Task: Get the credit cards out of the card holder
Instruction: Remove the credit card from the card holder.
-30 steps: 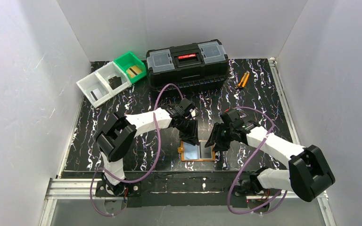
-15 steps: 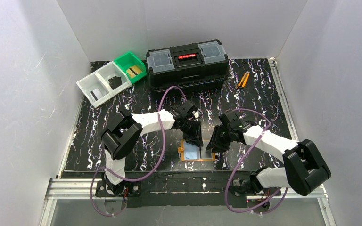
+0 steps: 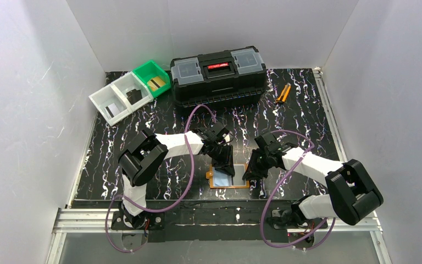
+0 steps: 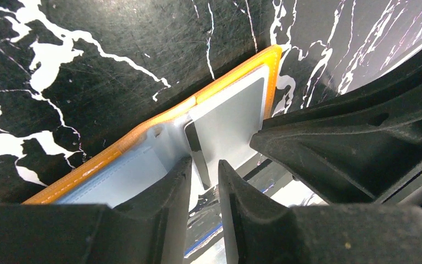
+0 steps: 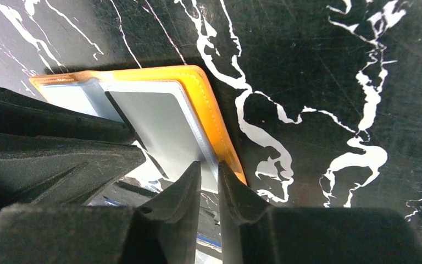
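Note:
The orange card holder lies open and flat on the table between both grippers, its clear pockets glaring pale grey. My left gripper presses its tips on the holder's middle. Its jaws stand a little apart astride a dark strip at the fold. My right gripper is down at the holder's right edge. Its jaws are narrowly apart astride the pocket's rim. I cannot tell whether a credit card is inside a pocket. Dark credit cards lie in the white bin and a tan one in the green bin.
A black toolbox stands at the back. The white bin and green bin sit at the back left. Orange-handled pliers lie at the back right. White walls close in on three sides.
The right gripper has moved down onto the holder's right edge, and its jaws have narrowed a lot. The left gripper has shifted slightly nearer over the holder.

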